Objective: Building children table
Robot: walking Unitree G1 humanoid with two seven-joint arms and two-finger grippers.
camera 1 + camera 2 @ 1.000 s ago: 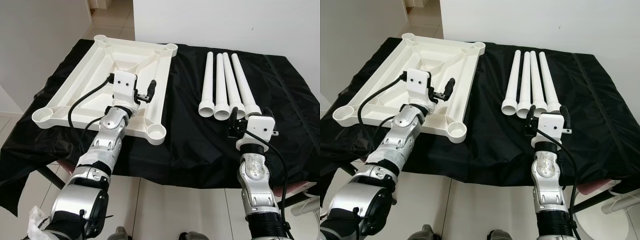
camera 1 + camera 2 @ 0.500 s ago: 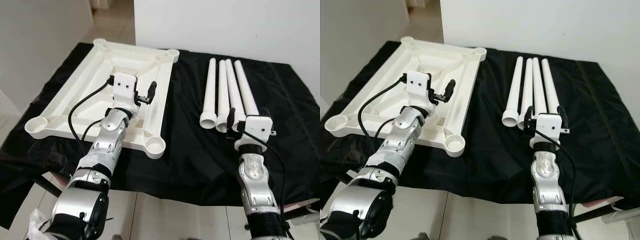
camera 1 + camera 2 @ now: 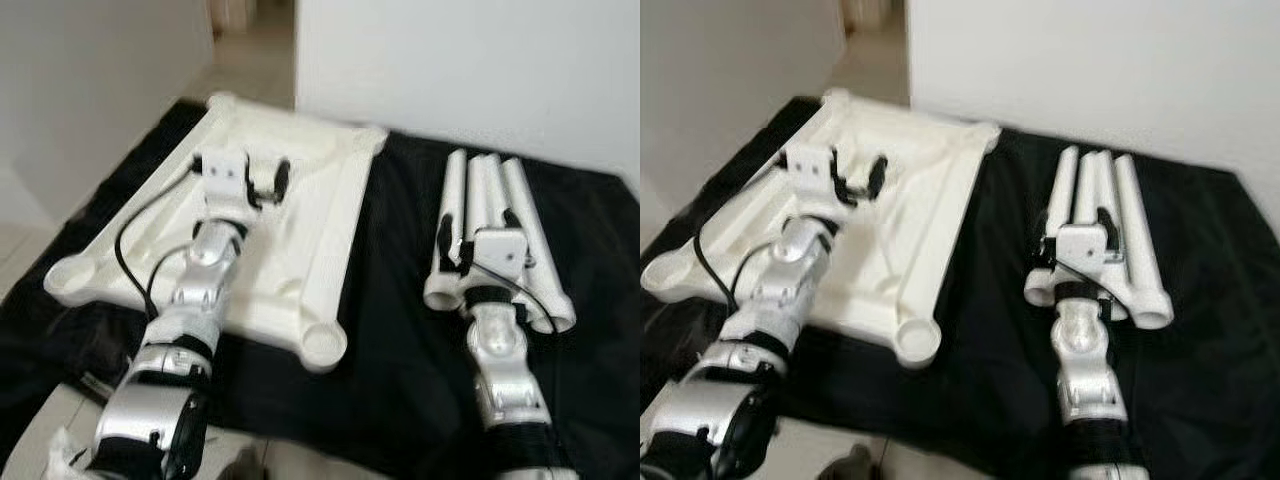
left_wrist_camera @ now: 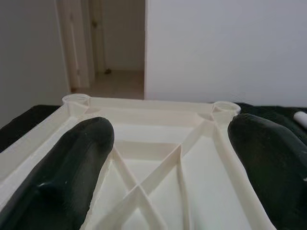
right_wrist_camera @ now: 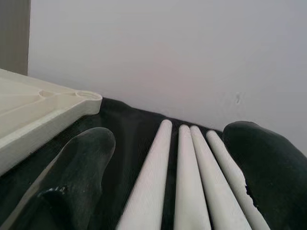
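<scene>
A black cloth [image 3: 400, 330] covered the surface beside a white wall. Assembly had not begun: one tabletop [image 3: 300, 225] lay underside up, its corner sockets empty, and four legs [image 5: 189, 187] lay side by side nearby. The left tool [image 4: 168, 163] hovered released over the tabletop; the right tool [image 5: 168, 177], released, straddled the legs.

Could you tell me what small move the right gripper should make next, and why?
Probably lower the right gripper onto one table leg and close: its fingers stand open above the four legs lying side by side, holding nothing, and the upturned tabletop shows empty corner sockets.
</scene>
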